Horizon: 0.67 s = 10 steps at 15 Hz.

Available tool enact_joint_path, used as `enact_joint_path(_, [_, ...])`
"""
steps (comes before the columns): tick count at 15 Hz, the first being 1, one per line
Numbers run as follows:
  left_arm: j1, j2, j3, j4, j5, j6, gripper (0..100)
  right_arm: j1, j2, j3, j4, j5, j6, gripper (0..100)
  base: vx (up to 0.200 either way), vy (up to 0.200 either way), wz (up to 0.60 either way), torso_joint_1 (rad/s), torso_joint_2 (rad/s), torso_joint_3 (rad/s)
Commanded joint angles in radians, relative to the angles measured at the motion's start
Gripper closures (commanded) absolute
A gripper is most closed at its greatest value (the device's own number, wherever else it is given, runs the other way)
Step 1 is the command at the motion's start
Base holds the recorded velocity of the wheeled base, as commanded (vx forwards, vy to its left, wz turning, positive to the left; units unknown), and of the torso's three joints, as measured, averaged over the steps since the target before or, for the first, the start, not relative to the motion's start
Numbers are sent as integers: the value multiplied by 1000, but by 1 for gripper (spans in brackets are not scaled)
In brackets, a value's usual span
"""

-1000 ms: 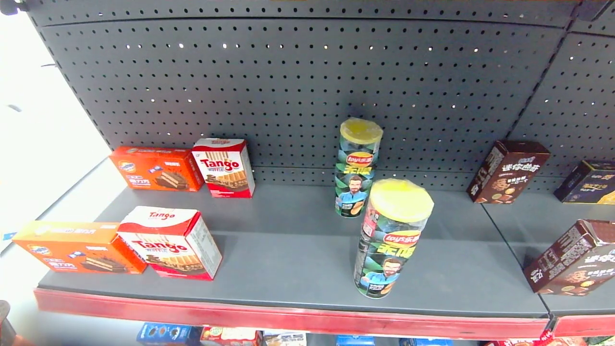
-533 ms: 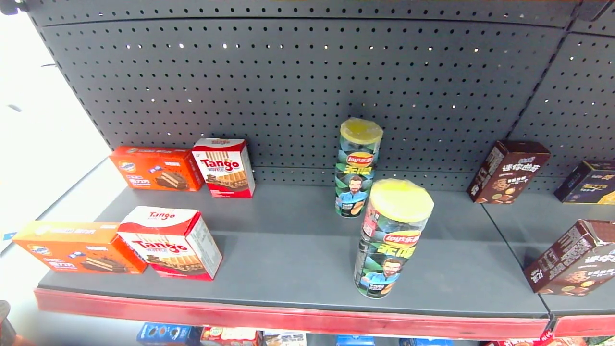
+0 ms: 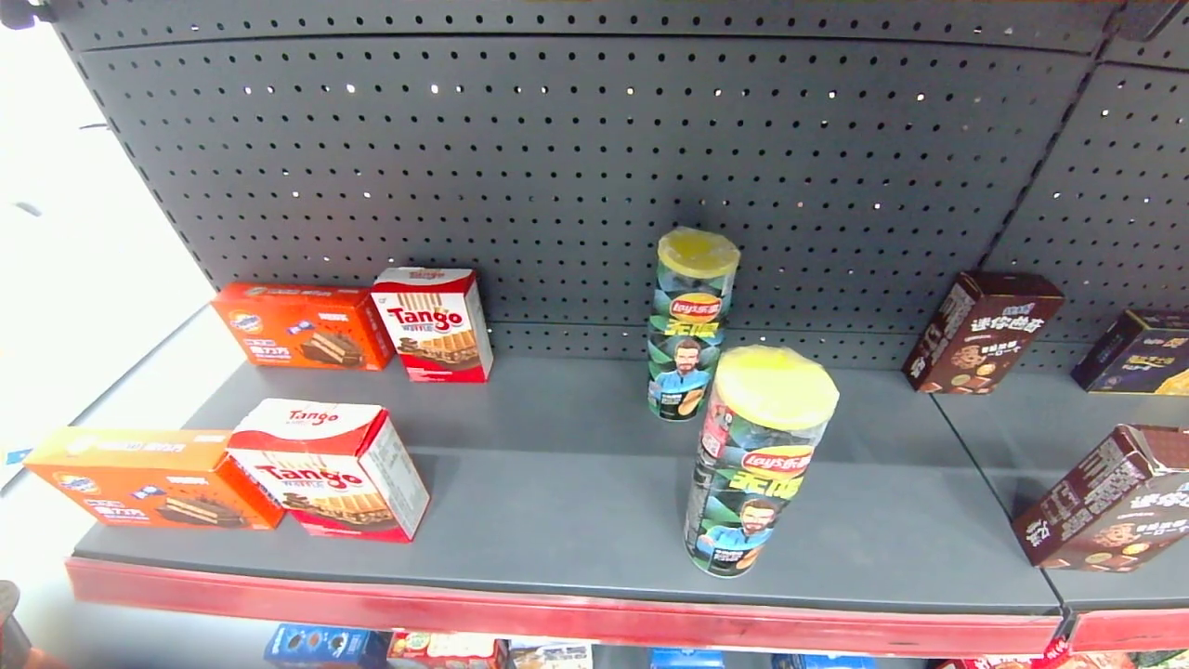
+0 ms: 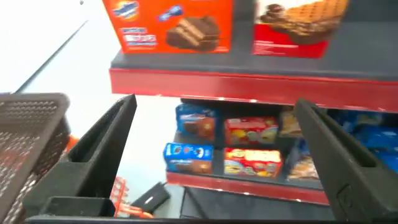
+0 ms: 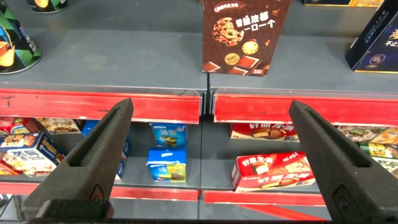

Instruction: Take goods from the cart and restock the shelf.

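Goods on the grey shelf (image 3: 576,502) stand in two rows, and both grippers hang in front of it, low, at the level of its red front edge (image 3: 557,609). The left gripper (image 4: 216,106) is spread wide with nothing between its fingers. It faces the left end of the shelf, with a grey wire basket (image 4: 31,121) close beside it. The right gripper (image 5: 211,107) is spread just as wide and holds nothing, facing the seam where two shelf sections meet. Beyond both, a lower shelf carries blue packs (image 4: 189,155) and red packs (image 5: 273,171).

Along the near row of the upper shelf, from the left, an orange cake box (image 3: 149,478) touches a red-and-white wafer box (image 3: 330,469). Well to their right stands an upright chip can (image 3: 757,460) with a yellow lid. Farther right, past the seam, is a tilted brown cookie box (image 3: 1105,497).

The far row has a second orange box (image 3: 302,325) beside a second wafer box (image 3: 437,323). A second chip can (image 3: 692,325) stands just behind and left of the near one. Right of it come another brown cookie box (image 3: 980,330) and a dark blue box (image 3: 1138,351). Behind everything rises the dark pegboard wall (image 3: 557,167).
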Motion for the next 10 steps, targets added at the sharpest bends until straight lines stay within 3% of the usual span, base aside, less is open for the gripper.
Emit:
enact_joint_path(1, [-1,4,1,-1,-93,12,0,0,2,0,0,-1,0,0,0,0,0,0,0,0])
enact_joint_path(5, [-2,4,-1,1,-89,6,0,0,2,0,0,5,0,0,0,0,0,0,0,0])
enact_joint_path(6, [-2,4,-1,1,-88,-14,0,0,3,0,1,9,-2,0,0,0,0,0,0,0])
enact_joint_path(7, [-2,4,-1,1,-88,-12,0,0,0,-1,0,9,-9,0,0,0,0,0,0,0])
enact_joint_path(8, [-2,4,-1,1,-89,-11,0,-2,58,-112,-16,24,-12,0,0,0,0,0,0,0])
enact_joint_path(9, [-2,4,-1,1,-89,-14,0,6,315,-270,-22,35,-12,0,0,0,0,0,0,0])
enact_joint_path(10, [-2,4,-1,1,-89,-12,0,37,414,-337,-29,81,-40,0,0,0,0,0,0,0])
